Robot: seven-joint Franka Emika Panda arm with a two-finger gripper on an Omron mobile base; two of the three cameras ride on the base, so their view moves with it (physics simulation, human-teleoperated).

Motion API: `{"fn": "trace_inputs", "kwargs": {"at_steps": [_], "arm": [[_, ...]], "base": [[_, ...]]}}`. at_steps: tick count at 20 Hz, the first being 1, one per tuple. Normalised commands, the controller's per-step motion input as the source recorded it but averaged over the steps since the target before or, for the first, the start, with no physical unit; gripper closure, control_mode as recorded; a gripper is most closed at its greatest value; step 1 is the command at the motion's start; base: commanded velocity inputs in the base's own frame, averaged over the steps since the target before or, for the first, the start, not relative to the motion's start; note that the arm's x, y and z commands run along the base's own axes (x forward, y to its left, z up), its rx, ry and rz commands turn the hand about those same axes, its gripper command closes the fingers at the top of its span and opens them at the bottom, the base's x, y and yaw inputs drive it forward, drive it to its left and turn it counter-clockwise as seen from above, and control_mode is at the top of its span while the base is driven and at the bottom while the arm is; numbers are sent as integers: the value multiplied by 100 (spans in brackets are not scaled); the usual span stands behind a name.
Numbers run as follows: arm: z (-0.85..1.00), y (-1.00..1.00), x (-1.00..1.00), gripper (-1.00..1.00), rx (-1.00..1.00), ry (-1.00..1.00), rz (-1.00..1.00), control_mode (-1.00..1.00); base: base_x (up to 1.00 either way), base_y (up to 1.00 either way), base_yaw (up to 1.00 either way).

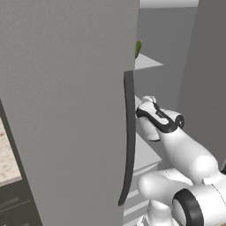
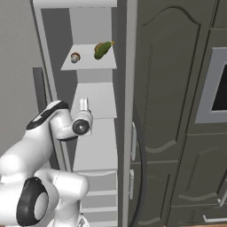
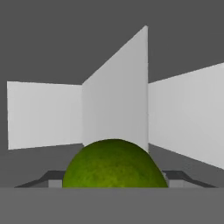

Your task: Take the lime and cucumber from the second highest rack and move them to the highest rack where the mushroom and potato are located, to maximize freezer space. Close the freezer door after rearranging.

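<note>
You have the lime [image 3: 114,164] right at the hand: in the hand view its green dome sits dead centre between the fingers [image 3: 177,177], whose dark tips flank it left and right. They look clenched on it at about half spread, so read this as the lime held, not lying loose.

The gripper [image 2: 83,106] hangs inside the freezer [image 2: 95,99], at the level of the second highest rack [image 2: 95,106]. In the left base view the hand [image 1: 148,106] reaches in past the edge of the open freezer door [image 1: 66,110] and its long dark handle [image 1: 129,141].

Now the relation that matters: the target lies straight above. In the right base view the highest rack [image 2: 88,64] sits one level above the hand. On it you see the cucumber [image 2: 102,49] at the right, long axis slanting up to the right, and a small brownish thing, probably the mushroom [image 2: 75,57], at the left. The potato I cannot make out.

So there is a bare patch of shelf between those two, slightly left of centre. My judgement: the lime has to draw back clear of the upper shelf's front lip, rise, then go in over that gap. The lip is the thing likeliest to get clipped. The door looks to be the last step left.
</note>
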Motion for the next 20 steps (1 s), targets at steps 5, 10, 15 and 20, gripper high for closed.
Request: {"fn": "trace_inputs", "kwargs": {"at_steps": [5, 10, 15, 20], "arm": [[100, 0, -41, 100, 14, 39, -4, -100], [93, 0, -41, 100, 13, 44, 0, -100], [79, 0, -37, 100, 9, 44, 0, -100], [76, 0, -40, 100, 9, 36, 0, -100]], "base": [[0, 0, 0], [0, 0, 0], [0, 0, 0], [0, 0, 0]]}}
